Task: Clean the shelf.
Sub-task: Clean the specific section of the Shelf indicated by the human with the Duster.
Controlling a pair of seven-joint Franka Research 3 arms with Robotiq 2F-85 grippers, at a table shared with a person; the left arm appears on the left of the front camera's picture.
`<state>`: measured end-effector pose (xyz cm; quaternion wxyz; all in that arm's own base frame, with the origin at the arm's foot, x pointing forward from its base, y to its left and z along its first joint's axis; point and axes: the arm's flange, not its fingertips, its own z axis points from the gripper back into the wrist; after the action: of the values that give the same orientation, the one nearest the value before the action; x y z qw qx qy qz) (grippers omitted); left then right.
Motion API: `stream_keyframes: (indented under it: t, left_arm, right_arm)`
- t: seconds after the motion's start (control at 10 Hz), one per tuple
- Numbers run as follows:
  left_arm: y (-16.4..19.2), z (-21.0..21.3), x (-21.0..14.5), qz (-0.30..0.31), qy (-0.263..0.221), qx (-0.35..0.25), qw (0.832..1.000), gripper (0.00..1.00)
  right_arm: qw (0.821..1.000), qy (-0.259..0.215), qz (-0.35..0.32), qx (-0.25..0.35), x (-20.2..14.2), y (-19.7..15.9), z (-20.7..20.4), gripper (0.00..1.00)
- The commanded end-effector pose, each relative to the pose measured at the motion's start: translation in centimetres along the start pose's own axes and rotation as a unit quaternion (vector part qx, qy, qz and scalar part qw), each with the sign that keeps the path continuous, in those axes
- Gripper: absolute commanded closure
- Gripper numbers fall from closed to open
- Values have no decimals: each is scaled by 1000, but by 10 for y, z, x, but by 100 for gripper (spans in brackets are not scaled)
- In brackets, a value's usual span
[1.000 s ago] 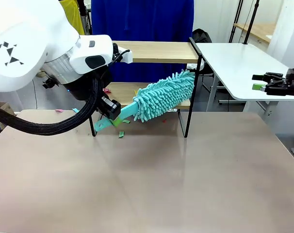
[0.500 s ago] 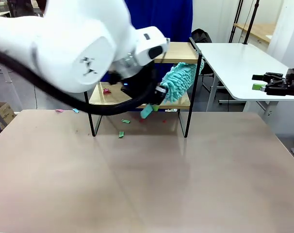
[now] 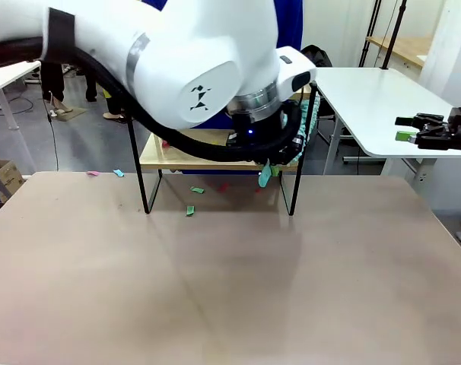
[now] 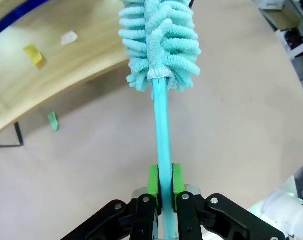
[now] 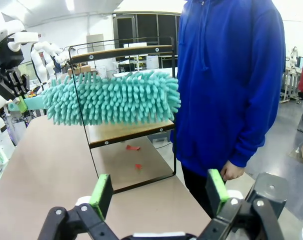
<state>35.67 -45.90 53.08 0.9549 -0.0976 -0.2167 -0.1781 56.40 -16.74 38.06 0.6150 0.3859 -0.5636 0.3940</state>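
Brown table is filling the lower part of the front view. Left arm is reaching in from upper left, covering most of the upper centre. Person in a blue hoodie is standing at the right of the right wrist view, just beside the shelf. Shelf is standing upper centre in the front view, at the table's far edge, legs on the table, partly hidden by the arm. Teal duster is lying level between the two boards, fluffy head over the lower board; whether it is touching, cannot tell. Left gripper is clamping the duster's thin handle between its green pads, bottom centre of the left wrist view. Right gripper is hanging at the right edge, well apart from the shelf, jaws spread wide, nothing in them. Small paper scraps are lying on the table by the shelf's left leg; a yellow scrap is lying on a board, upper left.
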Motion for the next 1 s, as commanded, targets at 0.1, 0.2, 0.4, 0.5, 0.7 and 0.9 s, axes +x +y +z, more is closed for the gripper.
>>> stream_keyframes:
  t: [0.1, 0.2, 0.4, 0.5, 0.7, 0.9]
  left_arm:
    - [-18, 3, -1, 30, 13, 31, 999, 87]
    - [-19, 7, -7, 36, 14, 47, 998, 87]
    - [-14, 7, -13, 64, -1, 110, 992, 87]
    - [-15, -1, -12, 68, 0, 98, 993, 87]
    - [-18, -17, -1, 85, -21, 74, 993, 87]
    - [-19, -33, 13, 105, -41, 53, 992, 87]
  right_arm:
    - [1000, 5, -3, -1, 4, 1, -1, 0]
    - [1000, 5, -3, -1, 4, 1, -1, 0]
    - [1000, 5, -3, -1, 4, 1, -1, 0]
    - [1000, 5, -3, -1, 4, 1, -1, 0]
    - [1000, 5, -3, -1, 4, 1, -1, 0]
    - [1000, 5, -3, -1, 4, 1, -1, 0]
